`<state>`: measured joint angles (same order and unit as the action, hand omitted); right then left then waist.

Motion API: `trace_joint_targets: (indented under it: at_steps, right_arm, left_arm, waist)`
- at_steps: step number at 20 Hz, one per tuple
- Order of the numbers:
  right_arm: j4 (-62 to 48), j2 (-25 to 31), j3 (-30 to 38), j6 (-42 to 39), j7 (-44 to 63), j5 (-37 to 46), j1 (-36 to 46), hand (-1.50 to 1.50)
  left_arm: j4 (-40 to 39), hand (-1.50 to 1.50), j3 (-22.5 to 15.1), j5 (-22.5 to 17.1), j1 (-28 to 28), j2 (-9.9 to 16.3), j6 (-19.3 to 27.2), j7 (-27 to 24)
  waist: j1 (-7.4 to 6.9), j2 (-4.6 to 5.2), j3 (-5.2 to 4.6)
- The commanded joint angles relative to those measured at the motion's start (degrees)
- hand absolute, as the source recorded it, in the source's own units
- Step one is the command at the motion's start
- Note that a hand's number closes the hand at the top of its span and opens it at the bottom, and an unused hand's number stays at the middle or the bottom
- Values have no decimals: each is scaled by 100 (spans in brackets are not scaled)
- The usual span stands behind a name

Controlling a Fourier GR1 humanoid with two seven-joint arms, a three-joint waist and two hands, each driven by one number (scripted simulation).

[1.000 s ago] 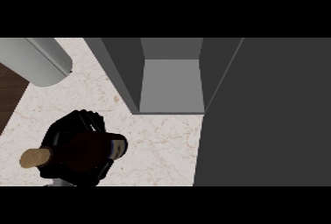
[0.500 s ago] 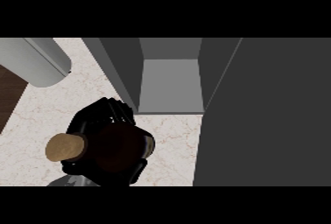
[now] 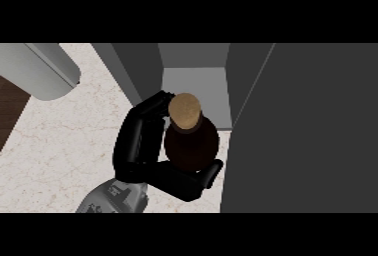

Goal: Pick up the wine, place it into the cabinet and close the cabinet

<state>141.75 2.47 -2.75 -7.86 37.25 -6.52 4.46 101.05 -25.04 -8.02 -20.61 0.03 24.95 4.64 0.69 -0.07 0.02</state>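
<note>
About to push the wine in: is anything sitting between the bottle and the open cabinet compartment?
Nothing visible blocks it. The wine bottle, held in the hand, sits just in front of the cabinet's open compartment, whose visible floor looks bare. The open cabinet door stands close on the bottle's right, so keep clear of its edge.

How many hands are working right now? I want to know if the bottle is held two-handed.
1: a single hand curls round the wine bottle before the open cabinet. The other is out of view.

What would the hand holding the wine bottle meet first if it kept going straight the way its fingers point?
Probably the cabinet's open compartment: the hand with the wine bottle points into it. Its left wall lies close beside; depth is unclear.
</note>
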Motion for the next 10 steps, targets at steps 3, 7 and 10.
trace_joint_targets:
  at_steps: [3,7,10]
  right_arm:
    - [842,96,-44,38,512,-404,-77,-150]
    - [745,245,445,-151,323,-838,-249,-150]
    - [585,9,139,-201,-70,-570,-504,-150]
  left_arm:
    - [-436,150,-225,41,-587,-2,719,29]
    - [-692,150,-10,22,-823,-2,715,10]
    - [-978,150,-140,83,-789,-2,815,-346]
  waist:
    - [-8,-2,-2]
    - [-10,-1,1]
    - [-8,3,1]
